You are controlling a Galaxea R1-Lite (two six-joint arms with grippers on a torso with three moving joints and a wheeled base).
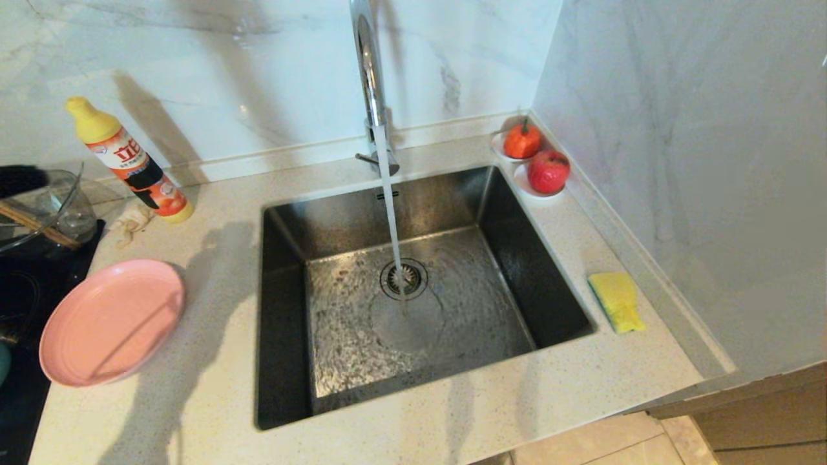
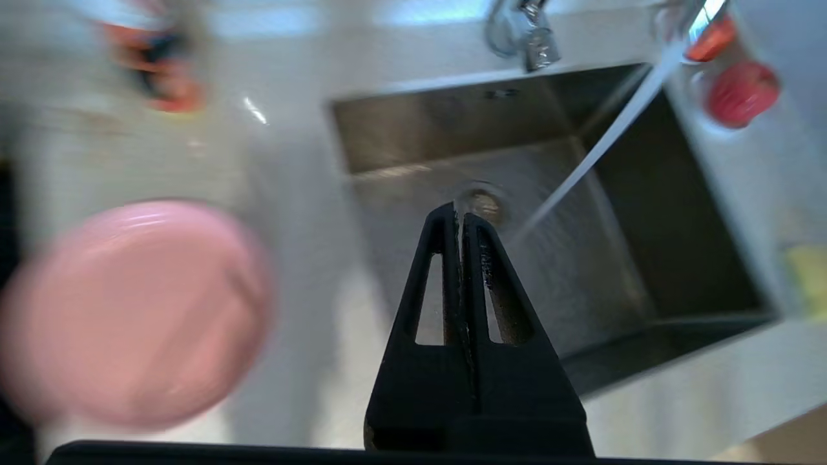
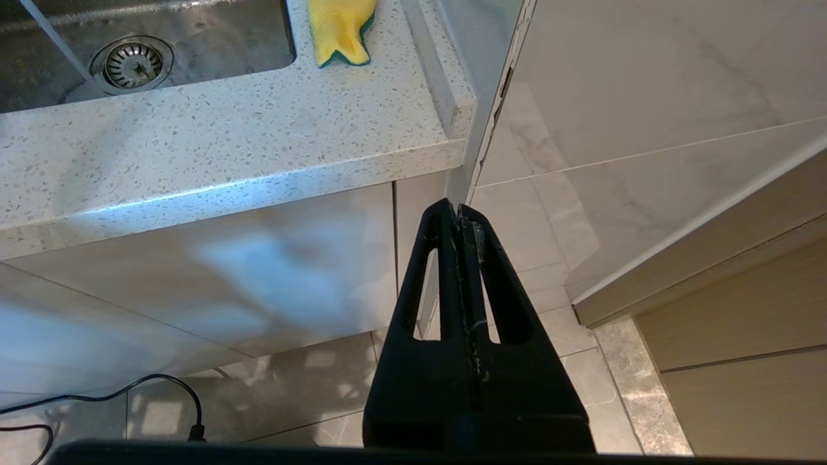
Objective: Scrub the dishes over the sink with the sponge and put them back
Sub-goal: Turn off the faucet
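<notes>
The pink plate (image 1: pixel 113 321) lies on the counter left of the sink (image 1: pixel 284 310); the left wrist view shows the plate (image 2: pixel 136 310) blurred. A sliver of the teal bowl (image 1: pixel 3 363) shows at the far left edge. The yellow sponge (image 1: pixel 617 300) rests on the counter right of the sink, near the wall. Water runs from the faucet (image 1: pixel 369 77) onto the drain (image 1: pixel 404 278). My left gripper (image 2: pixel 460 213) is shut and empty, held high in front of the counter, pointing toward the sink. Off the counter's front right corner, my right gripper (image 3: pixel 457 208) is shut and empty over the floor, with the sponge (image 3: pixel 340 29) beyond it. Neither arm shows in the head view.
A detergent bottle (image 1: pixel 129 161) and a crumpled cloth (image 1: pixel 132 223) lie at the back left. A glass bowl (image 1: pixel 45 200) with chopsticks stands on a black stovetop (image 1: pixel 26 284). Two saucers with red fruit (image 1: pixel 536 165) fill the back right corner. A marble wall (image 1: pixel 678 161) bounds the right.
</notes>
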